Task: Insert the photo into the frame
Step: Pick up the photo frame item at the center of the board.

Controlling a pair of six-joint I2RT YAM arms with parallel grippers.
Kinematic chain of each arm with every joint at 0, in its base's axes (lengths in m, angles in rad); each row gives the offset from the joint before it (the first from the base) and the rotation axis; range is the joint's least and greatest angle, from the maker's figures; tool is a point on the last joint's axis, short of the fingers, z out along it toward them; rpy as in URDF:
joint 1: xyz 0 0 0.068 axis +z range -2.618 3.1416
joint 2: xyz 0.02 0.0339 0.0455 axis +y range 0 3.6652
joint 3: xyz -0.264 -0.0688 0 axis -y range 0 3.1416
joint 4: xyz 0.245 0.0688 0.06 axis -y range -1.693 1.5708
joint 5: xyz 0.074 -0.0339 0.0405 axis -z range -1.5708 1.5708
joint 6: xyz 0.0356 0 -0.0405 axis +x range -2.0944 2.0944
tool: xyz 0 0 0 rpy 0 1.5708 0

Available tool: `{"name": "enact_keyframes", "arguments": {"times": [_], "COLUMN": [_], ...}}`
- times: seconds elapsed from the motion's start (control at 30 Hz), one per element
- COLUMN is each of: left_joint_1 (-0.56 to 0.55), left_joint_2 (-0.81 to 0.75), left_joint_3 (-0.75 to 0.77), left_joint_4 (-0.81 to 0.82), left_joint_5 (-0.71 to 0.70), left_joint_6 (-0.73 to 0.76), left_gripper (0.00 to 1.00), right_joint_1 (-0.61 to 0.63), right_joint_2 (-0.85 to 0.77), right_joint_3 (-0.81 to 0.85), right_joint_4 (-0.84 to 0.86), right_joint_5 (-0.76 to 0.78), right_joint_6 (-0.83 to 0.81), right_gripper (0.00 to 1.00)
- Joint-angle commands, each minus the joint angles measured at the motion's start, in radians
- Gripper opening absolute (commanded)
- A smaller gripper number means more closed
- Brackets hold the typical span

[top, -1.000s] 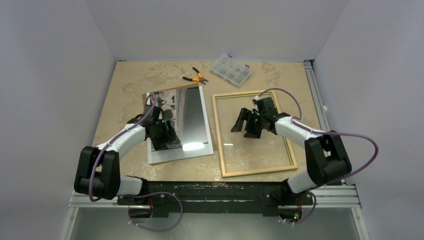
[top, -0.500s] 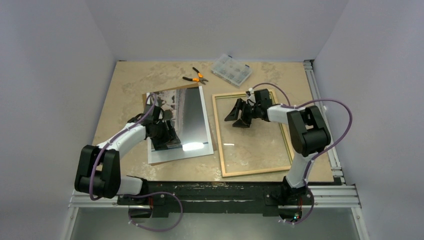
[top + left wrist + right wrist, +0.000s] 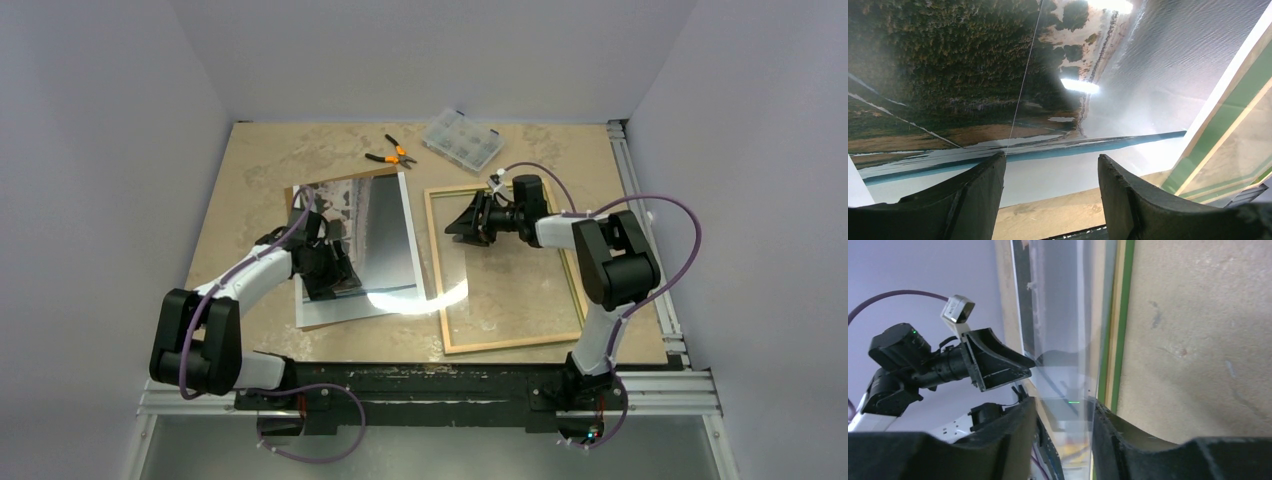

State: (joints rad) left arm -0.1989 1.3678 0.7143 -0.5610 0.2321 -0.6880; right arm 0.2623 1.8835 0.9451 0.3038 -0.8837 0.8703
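Green edges the frame in the wrist views, pale wood overhead, lying right of the photo on its brown sheet, left gripper spread wide over the print, right gripper straddling the clear pane, grip impossible to judge.

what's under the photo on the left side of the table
A brown backing sheet lies under the photo. Its edge shows past the photo's far end and near edge. The photo covers the rest of the sheet and anything else that may be beneath.
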Motion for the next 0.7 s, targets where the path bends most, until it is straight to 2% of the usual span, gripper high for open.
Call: {"name": "enact_keyframes", "arguments": {"times": [0.0, 0.13, 0.4, 0.47, 0.5, 0.53, 0.67], "left_joint_1": [-0.007, -0.007, -0.007, -0.007, -0.007, -0.007, -0.007], "left_joint_2": [0.023, 0.024, 0.027, 0.024, 0.024, 0.022, -0.018], "left_joint_3": [0.017, 0.022, 0.028, 0.03, 0.031, 0.033, 0.041], "left_joint_4": [-0.005, -0.005, -0.009, -0.012, -0.013, -0.015, -0.029], "left_joint_5": [0.01, 0.014, 0.017, 0.015, 0.015, 0.014, 0.019], "left_joint_6": [0.011, 0.013, 0.015, 0.017, 0.018, 0.019, 0.019], "left_gripper": [0.66, 0.66, 0.66, 0.66, 0.66, 0.66, 0.66], "right_joint_1": [0.016, 0.03, 0.043, 0.043, 0.043, 0.043, 0.043], "right_joint_2": [-0.006, 0.011, 0.02, 0.02, 0.02, 0.02, -0.012], "right_joint_3": [0.011, 0.042, 0.08, 0.082, 0.083, 0.086, 0.095], "right_joint_4": [0.081, -0.001, -0.078, -0.078, -0.08, -0.09, -0.172], "right_joint_5": [-0.073, -0.045, -0.003, 0.002, 0.001, 0.005, 0.031], "right_joint_6": [0.039, 0.006, -0.028, -0.022, -0.019, -0.022, -0.073], "right_gripper": [0.37, 0.29, 0.3, 0.19, 0.07, 0.0, 0.0]}}
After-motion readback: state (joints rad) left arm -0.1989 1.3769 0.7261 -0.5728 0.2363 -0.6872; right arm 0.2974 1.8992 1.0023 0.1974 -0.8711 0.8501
